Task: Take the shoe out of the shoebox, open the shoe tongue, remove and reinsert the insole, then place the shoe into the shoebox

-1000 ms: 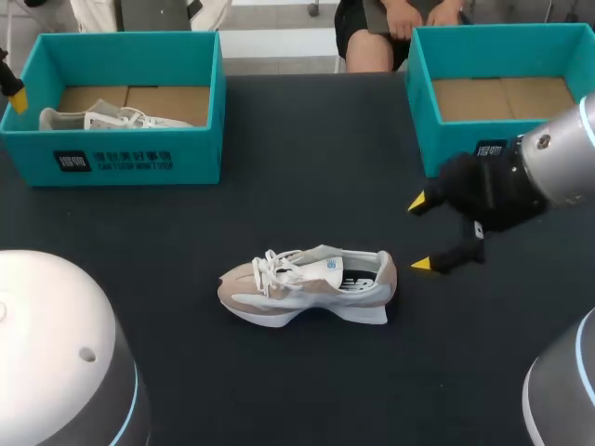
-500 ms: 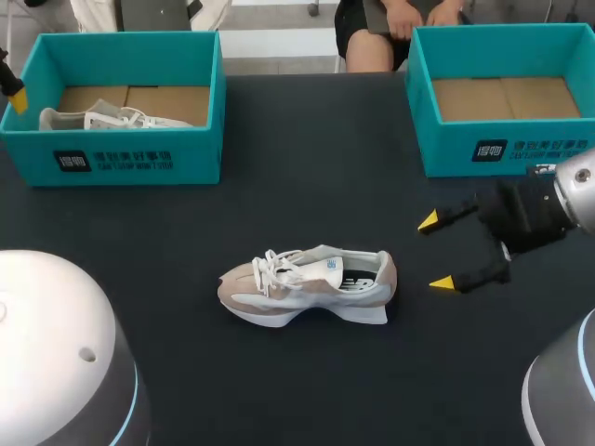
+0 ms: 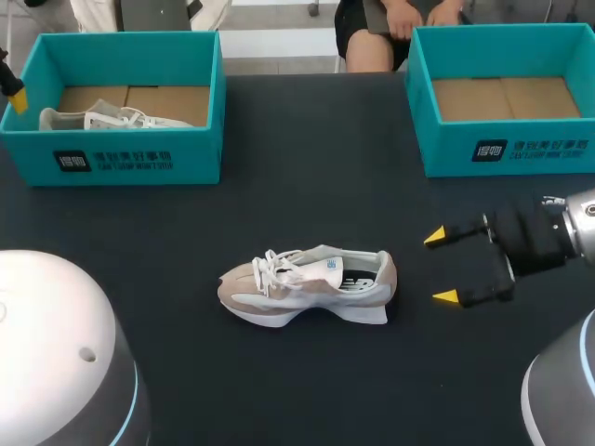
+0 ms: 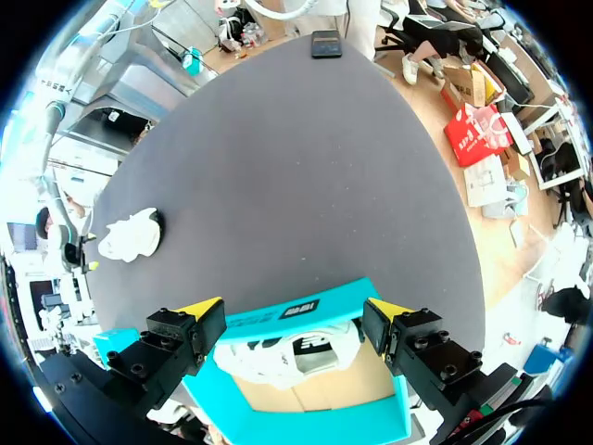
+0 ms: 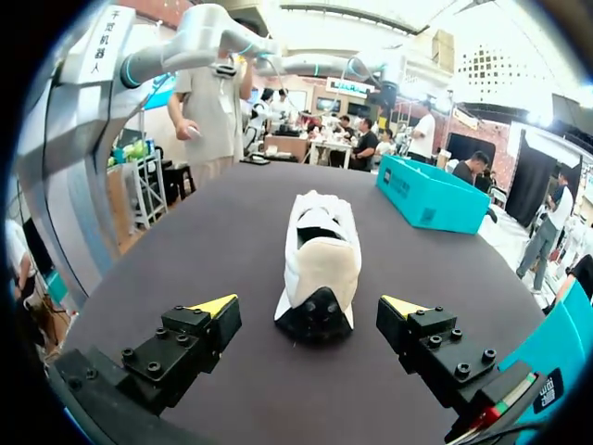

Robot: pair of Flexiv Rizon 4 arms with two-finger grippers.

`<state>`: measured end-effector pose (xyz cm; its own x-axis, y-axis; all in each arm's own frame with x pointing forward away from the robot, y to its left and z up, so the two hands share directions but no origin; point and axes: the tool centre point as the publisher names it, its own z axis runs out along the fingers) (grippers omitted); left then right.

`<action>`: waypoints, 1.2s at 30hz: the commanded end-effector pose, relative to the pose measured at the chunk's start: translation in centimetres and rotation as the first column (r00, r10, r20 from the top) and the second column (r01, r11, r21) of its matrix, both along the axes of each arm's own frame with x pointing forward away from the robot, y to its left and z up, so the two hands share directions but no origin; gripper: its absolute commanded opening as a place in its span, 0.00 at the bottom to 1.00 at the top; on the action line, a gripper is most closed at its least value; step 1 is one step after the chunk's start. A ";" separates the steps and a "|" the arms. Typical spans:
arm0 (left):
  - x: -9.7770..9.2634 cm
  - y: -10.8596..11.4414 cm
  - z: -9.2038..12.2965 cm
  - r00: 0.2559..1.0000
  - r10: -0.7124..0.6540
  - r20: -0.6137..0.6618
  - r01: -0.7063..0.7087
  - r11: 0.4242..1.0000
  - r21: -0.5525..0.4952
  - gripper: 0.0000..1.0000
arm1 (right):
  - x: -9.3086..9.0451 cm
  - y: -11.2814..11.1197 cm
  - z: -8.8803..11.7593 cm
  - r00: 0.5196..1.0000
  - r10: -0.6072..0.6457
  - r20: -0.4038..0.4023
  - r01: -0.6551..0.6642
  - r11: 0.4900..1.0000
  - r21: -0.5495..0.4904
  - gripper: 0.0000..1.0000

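A beige and white shoe (image 3: 307, 283) lies on its sole in the middle of the black table, toe to the left. My right gripper (image 3: 444, 267) stands open just right of its heel, apart from it. In the right wrist view the shoe (image 5: 320, 250) is straight ahead of the open right gripper (image 5: 310, 305), heel towards it. My left gripper (image 4: 295, 311) hangs open over the left teal shoebox (image 4: 306, 311), which holds a second pale shoe (image 4: 278, 352). In the head view only one of its yellow fingertips (image 3: 16, 97) shows, at the far left edge.
The left teal shoebox (image 3: 139, 158) at the back left holds the second shoe (image 3: 102, 118). An open teal shoebox (image 3: 502, 149) at the back right shows only its cardboard floor. My arms' grey bases fill the near corners.
My right gripper has drawn back from beside the right shoebox, moving right and towards the table's near side, still open. The shoe and my left arm have not moved.
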<state>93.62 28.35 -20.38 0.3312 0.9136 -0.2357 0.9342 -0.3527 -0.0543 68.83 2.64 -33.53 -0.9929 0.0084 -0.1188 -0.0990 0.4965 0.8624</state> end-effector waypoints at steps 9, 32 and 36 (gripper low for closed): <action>-0.2 0.0 0.0 1.000 0.001 0.004 -0.001 1.000 0.002 1.00 | 0.0 0.1 0.1 1.000 0.000 -0.001 0.000 1.000 -0.005 1.00; -0.2 0.0 0.0 1.000 0.001 0.004 -0.001 1.000 0.002 1.00 | 2.6 2.7 -5.8 0.991 -0.132 -0.038 0.132 0.991 0.008 1.00; -0.2 0.0 0.0 1.000 0.001 0.004 -0.001 1.000 0.002 1.00 | 2.5 3.4 -6.0 0.985 -0.168 -0.032 0.168 0.986 0.016 1.00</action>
<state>93.62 28.35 -20.38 0.3311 0.9137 -0.2357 0.9342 -0.3526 -0.0543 71.51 5.13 -39.17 -0.9850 0.1547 -0.0768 0.0076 0.4831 0.8756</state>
